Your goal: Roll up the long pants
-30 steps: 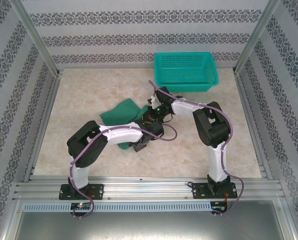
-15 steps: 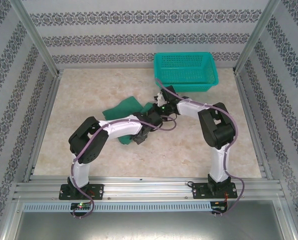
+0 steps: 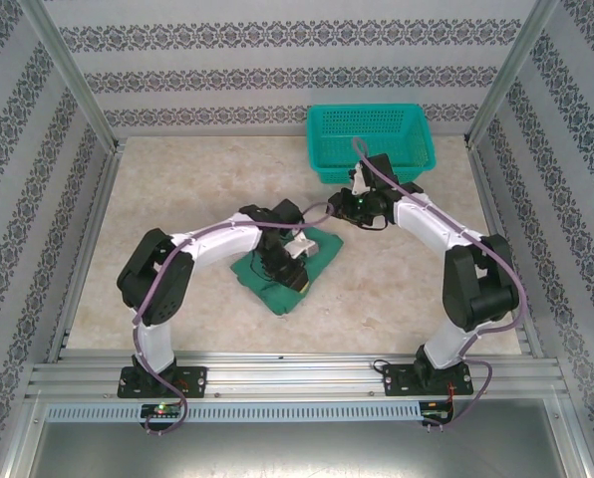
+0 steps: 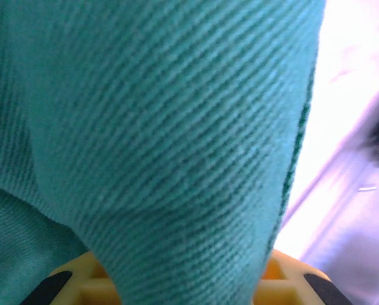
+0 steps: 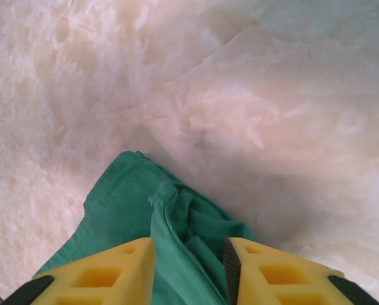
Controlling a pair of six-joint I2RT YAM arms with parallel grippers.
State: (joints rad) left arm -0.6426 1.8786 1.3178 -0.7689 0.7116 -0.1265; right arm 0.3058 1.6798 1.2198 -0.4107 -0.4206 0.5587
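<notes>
The long pants (image 3: 275, 292) lie as a compact dark green bundle in the middle of the table. My left gripper (image 3: 287, 267) points down onto the bundle; in the left wrist view green cloth (image 4: 164, 127) hangs right in front of the camera and runs down between the yellow fingers (image 4: 81, 283). My right gripper (image 3: 327, 219) is at the bundle's far right corner. In the right wrist view a bunched fold of the pants (image 5: 123, 210) lies on the table below its open (image 5: 113, 270), empty fingers, with bare table beyond.
A teal mesh basket (image 3: 377, 171) stands at the back right, just behind the right forearm. Patterned walls and metal rails enclose the beige marble table (image 3: 167, 199). Open table surface lies left of and in front of the bundle.
The pants went from spread toward the left to a tighter bundle nearer the centre front. The right arm swung out to the far right and its gripper moved back; the left forearm swung away too.
</notes>
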